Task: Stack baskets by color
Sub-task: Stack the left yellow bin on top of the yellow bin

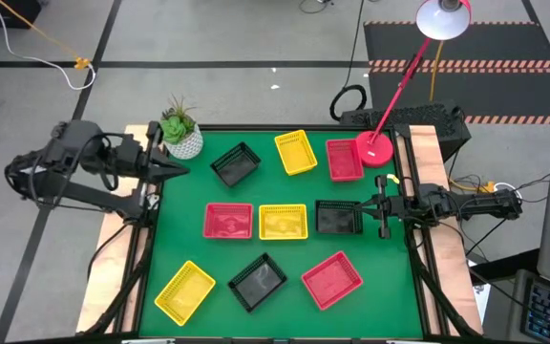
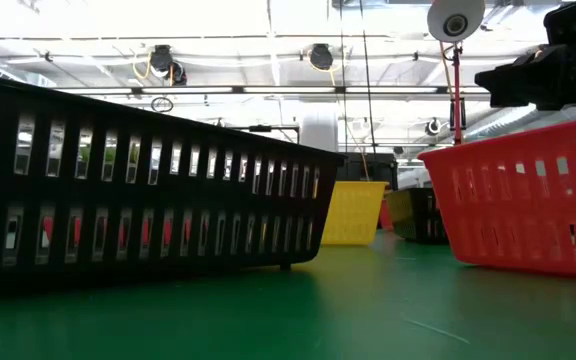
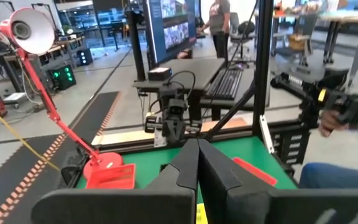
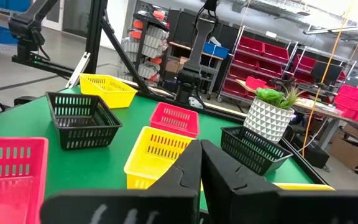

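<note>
Nothing has been stacked yet: all nine baskets lie singly on the green worktop (image 1: pixel 175 244), so the job looks to be at its very start. Across the far side sit a black basket (image 1: pixel 236 164), a yellow basket (image 1: pixel 296 152) and a red basket (image 1: pixel 344 160), the last just beside the red lamp base (image 1: pixel 374 150). Across the middle, close together in a row, are a red one (image 1: pixel 228 221), a yellow one (image 1: pixel 283 222) and a black one (image 1: pixel 338 218). Along the near side lie a yellow one (image 1: pixel 185 290), a black one (image 1: pixel 258 281) and a red one (image 1: pixel 331 279), each turned at an angle. The left hand (image 1: pixel 178 168) hangs at the left edge near the potted plant (image 1: pixel 180 130), its fingers pressed together and holding nothing. The right hand (image 1: pixel 367 207) waits at the right edge, just beside the middle black basket, fingers likewise together and empty. A likely first move is for one hand to spread its fingers, come down over a basket's rim, pinch it, lift and set it squarely into a basket of the same colour; the angled ones will need turning to line up.
</note>
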### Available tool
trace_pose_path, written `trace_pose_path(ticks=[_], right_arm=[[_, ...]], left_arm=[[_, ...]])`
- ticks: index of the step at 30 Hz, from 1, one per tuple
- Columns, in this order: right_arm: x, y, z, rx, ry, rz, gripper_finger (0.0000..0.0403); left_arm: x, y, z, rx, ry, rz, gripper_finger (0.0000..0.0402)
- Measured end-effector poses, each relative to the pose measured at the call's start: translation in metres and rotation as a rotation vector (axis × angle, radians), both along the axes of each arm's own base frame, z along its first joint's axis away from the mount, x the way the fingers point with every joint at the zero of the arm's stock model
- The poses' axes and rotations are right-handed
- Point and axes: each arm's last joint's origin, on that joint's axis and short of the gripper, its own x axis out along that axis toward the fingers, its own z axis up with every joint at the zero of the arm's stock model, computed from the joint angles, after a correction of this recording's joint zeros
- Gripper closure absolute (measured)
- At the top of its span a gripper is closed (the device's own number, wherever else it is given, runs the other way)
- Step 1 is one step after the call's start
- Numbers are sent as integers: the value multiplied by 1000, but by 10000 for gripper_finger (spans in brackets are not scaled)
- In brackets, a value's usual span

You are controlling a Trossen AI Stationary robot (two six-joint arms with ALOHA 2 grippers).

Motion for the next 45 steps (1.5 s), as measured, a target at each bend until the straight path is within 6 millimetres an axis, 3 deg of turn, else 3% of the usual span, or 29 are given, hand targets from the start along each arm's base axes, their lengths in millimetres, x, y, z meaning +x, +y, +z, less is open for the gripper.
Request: trace_pose_path(ticks=[14,21,29,39,45], right_arm=[[1,0,5,162,-11,0,403],[0,0,59,147,-10,-3,403],[7,0,140,140,89,-37,403],[28,1,229,210,219,-54,403],[46,3,267,256,287,-67,403]], left_arm=[[15,-1,-3,54,19,-6,396],[15,-1,-3,56,18,-6,396],[15,-1,-2,56,5,-6,396],[16,-1,-2,91,4,9,396],[16,0,-2,97,3,25,396]])
